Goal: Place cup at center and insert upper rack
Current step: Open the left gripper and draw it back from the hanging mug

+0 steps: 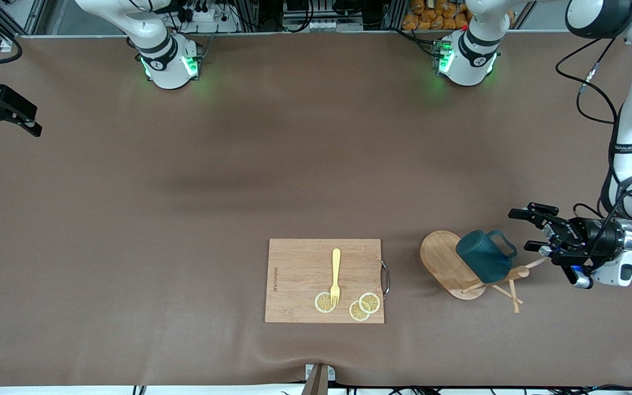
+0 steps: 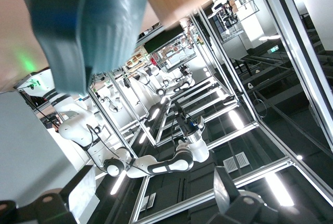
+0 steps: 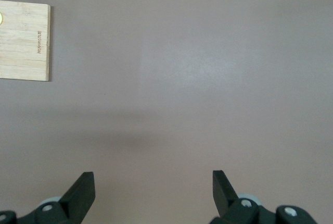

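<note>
Left tool, fingers apart and holding nothing, hovers just beside the standing upper rack. The cup hangs on it. Right tool, fingers apart, waits at the bench's nine o'clock edge.

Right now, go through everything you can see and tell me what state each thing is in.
cup: tipped, hung on the standing rack's peg.
upper rack: standing on its base, pegs at the top.
cutting board: flat on the table.
fork: lying on the board, tines on a lemon slice.
left gripper: jaws open, beside the cup.
right gripper: jaws open, waiting over bare table.
</note>
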